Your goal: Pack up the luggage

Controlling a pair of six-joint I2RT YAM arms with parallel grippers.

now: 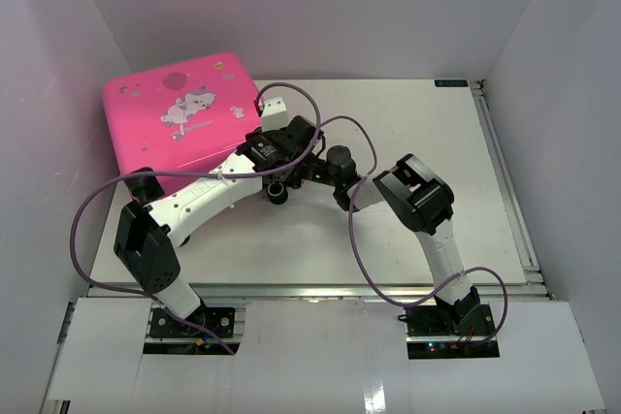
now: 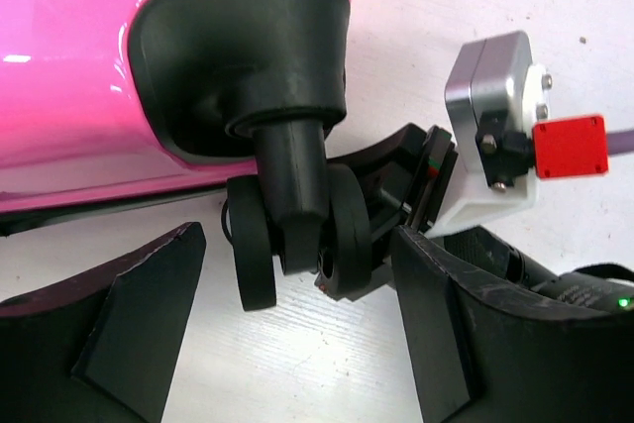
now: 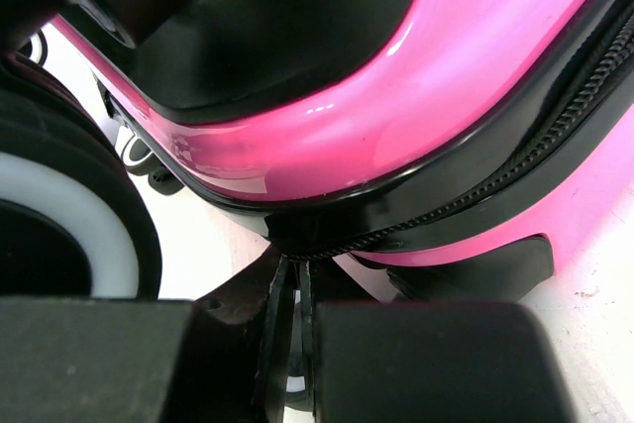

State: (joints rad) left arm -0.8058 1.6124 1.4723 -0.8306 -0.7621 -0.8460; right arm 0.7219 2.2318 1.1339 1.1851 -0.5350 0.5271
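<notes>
The closed pink luggage (image 1: 179, 118) lies flat at the far left of the table (image 1: 408, 123). The left claw (image 2: 295, 269) is spread open, its fingers either side of a black caster wheel (image 2: 347, 235) without touching it. The right claw (image 3: 253, 344) sits just below the black zipper (image 3: 515, 160); whether it grips anything I cannot tell.

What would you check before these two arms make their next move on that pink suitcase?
1. Luggage lying flat on the table: ok.
2. Luggage open for packing: not ok, the visible zipper is closed.
3. Left gripper open astride a wheel: ok.
4. Right gripper shut at the zipper; gripping anything: cannot tell.
5. Clearance between both grippers at that corner: cannot tell.
</notes>
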